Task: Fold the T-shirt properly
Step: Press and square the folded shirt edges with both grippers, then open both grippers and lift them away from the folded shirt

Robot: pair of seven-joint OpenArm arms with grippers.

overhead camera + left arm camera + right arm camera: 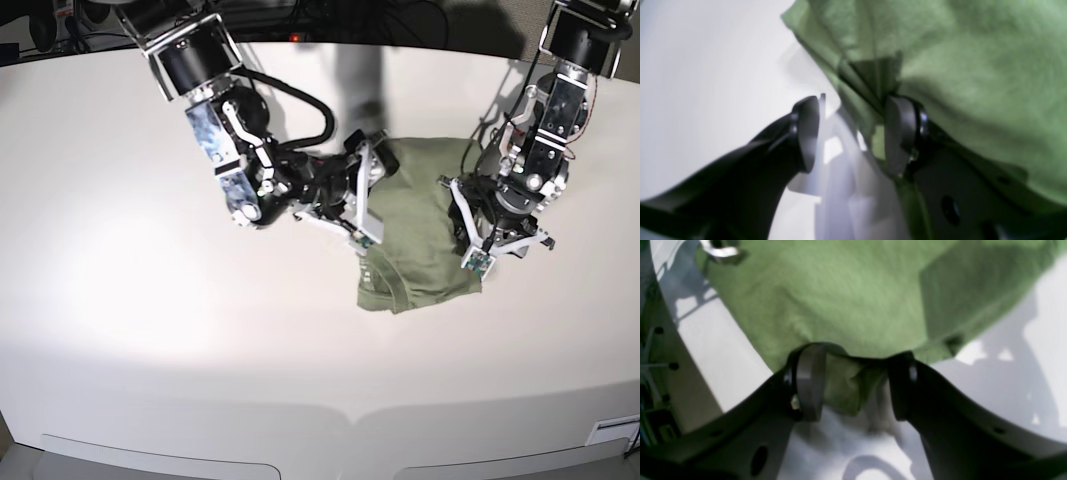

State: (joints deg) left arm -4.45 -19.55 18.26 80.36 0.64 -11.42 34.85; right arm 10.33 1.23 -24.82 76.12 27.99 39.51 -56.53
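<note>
A: Where's the T-shirt (420, 225)?

B: On the white table (150, 330), a little toward 1 o'clock from the middle of the base view. It lies between the 2 arms as a partly folded, wrinkled green block.

A: Which way does it run?

B: Its long axis goes roughly from 12 o'clock to 6 o'clock. The ribbed neck curve shows at the 6 o'clock end, near the front edge of the cloth. I can't make out the sleeves.

A: The right gripper (853, 383)?

B: It sits at the shirt's 9 o'clock edge in the base view. In its wrist view the jaws stand apart with a bunched fold of green cloth between them. The cloth touches the pad on one side, but whether both pads press it I cannot tell, so I can't call it a grip.

A: And the left gripper (848, 133)?

B: At the 3 o'clock edge. Its wrist view shows the jaws spread. 1 finger (898, 133) is up against the shirt's edge, with cloth draped over that side. The other finger (806, 133) is over bare table. Nothing is clamped between them.
</note>
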